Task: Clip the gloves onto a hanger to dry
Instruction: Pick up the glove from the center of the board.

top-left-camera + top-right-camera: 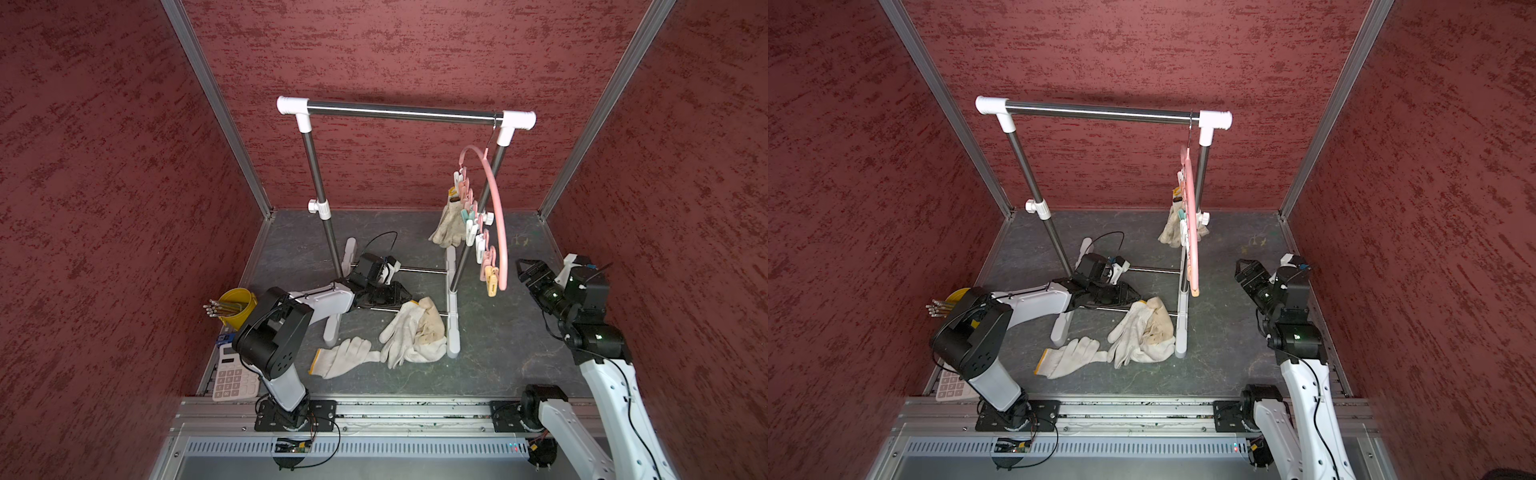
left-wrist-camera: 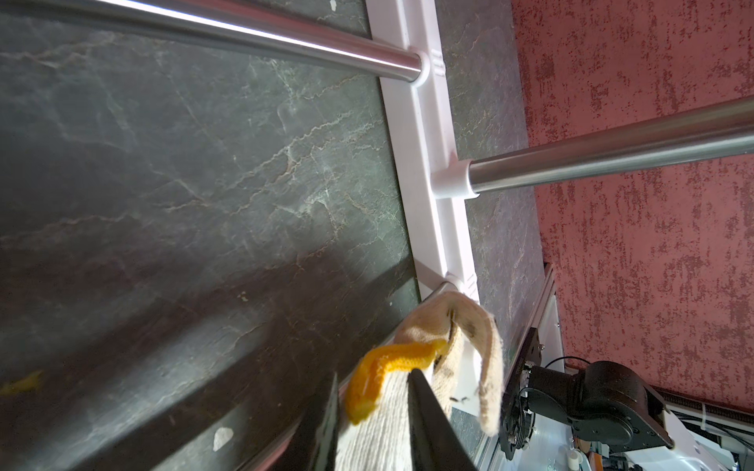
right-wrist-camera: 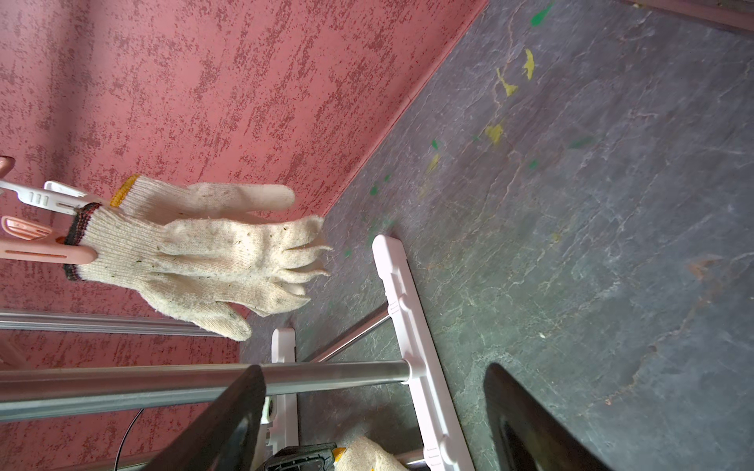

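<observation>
Your left gripper is clamped on the ribbed, yellow-trimmed cuff of a white glove, its flat black fingers pressing the knit from either side, low over the middle of the tabletop; a beige glove, dirtier and flecked with dark specks, folds limply against that cuff; in both top views the two lie crumpled together beside the right foot of the rack, which is polished steel tube in white plastic joints; a third glove lies flat toward the near edge, its fingers reaching the pile; your right gripper stands wide apart with nothing between its jaws, in the air near the right edge; the hanger, a smooth curved pink plastic bar, hangs by a thin dark wire hook from the right end of the rack's top tube; pastel clips dangle in a row beneath it; two hung gloves of fuzzy off-white knit, one dark-cuffed and one yellow-trimmed, are pinched at the cuffs by a pink and a white clip, fingers drooping above the far right part of the dark, slate-veined tabletop.
</observation>
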`<control>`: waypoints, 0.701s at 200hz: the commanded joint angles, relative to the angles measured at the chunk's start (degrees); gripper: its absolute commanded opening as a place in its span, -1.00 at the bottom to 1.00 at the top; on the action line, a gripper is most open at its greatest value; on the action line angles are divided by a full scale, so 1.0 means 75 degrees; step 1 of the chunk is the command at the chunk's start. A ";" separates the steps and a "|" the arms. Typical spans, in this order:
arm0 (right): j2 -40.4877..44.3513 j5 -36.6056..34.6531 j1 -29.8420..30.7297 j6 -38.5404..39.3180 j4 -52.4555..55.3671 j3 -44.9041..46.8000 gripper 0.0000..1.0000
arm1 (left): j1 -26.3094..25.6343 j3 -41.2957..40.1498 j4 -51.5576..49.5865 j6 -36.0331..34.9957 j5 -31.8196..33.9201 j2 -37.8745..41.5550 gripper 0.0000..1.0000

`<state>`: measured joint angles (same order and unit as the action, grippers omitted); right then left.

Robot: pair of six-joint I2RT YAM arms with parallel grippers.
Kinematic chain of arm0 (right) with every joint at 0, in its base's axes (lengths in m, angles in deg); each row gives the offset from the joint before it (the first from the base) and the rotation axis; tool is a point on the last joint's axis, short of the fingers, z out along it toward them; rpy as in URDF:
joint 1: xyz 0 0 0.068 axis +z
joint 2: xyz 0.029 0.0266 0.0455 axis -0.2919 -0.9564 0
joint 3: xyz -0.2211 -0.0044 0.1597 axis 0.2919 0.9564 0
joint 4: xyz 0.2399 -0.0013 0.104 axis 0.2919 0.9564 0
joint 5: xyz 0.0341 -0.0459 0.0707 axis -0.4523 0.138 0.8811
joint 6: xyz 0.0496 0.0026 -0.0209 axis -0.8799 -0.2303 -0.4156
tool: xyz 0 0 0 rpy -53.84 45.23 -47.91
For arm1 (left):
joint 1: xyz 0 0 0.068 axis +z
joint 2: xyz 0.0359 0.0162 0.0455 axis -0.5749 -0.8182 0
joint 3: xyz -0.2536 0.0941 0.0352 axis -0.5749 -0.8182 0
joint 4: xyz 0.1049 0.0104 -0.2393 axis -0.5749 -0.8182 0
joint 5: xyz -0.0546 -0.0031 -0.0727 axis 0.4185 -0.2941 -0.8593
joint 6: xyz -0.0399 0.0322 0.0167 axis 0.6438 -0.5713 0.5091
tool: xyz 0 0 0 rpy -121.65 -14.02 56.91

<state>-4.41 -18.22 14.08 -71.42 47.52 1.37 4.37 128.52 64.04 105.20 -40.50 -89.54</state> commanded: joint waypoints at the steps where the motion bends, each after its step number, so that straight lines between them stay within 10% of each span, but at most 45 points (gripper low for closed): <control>1: -0.0009 -0.0111 -0.0039 0.0138 0.0026 -0.0041 0.67 | -0.0014 -0.0071 0.0197 -0.0154 -0.0219 -0.0170 -0.39; 63: -0.0316 -0.0141 -0.0051 0.0031 -0.0212 -0.0042 0.67 | -0.0008 -0.0074 0.0506 0.0007 -0.0337 -0.0406 -0.45; 140: -0.0469 -0.0269 -0.0042 0.0114 -0.0095 -0.0373 0.67 | -0.0159 -0.0004 0.0501 0.0168 -0.0175 -0.0332 -1.00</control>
<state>-7.78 -18.74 14.08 -71.40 47.48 1.37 3.65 128.28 67.80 106.62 -41.71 -93.26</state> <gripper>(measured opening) 0.836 0.060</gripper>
